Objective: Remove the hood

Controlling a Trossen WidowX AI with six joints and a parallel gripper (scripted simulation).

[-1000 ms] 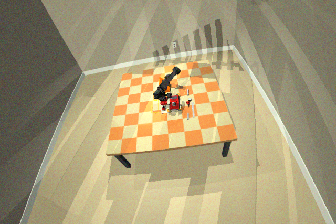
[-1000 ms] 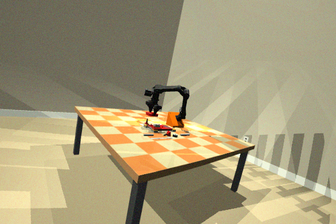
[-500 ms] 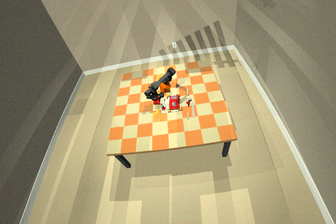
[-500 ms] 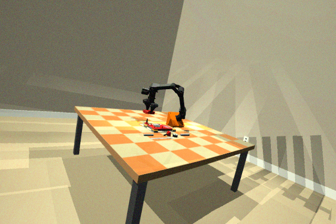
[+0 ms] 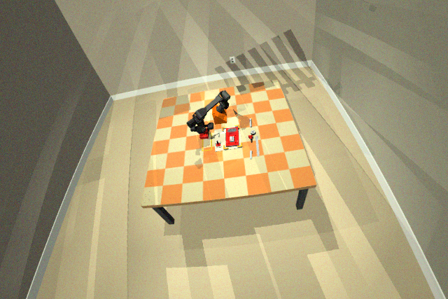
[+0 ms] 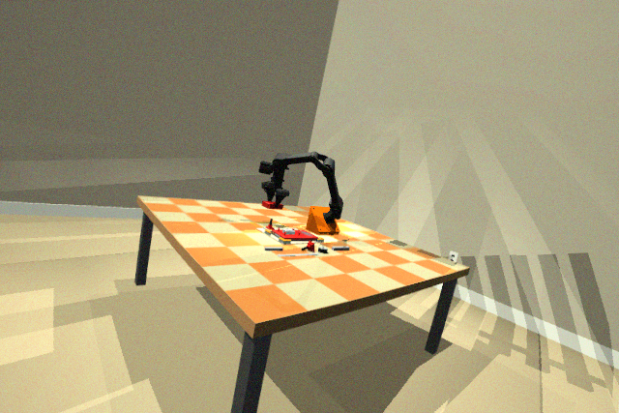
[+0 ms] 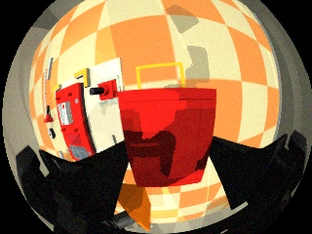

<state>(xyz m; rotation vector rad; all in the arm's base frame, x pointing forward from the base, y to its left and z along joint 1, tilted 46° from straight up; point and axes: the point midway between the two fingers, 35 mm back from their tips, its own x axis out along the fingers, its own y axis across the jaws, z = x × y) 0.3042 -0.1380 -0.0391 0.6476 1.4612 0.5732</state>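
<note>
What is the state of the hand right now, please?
Hand: closed on the red hood, held above the table.

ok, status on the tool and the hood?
Tool shut on red hood, held off the car. Yellow-marked area just ahead in the wrist view, hood not yet down. Nothing seen blocking the way.

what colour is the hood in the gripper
Red; the hood shows best in the wrist view.

The red hood is held in the claw above the checkered bench, beside the car.
</note>
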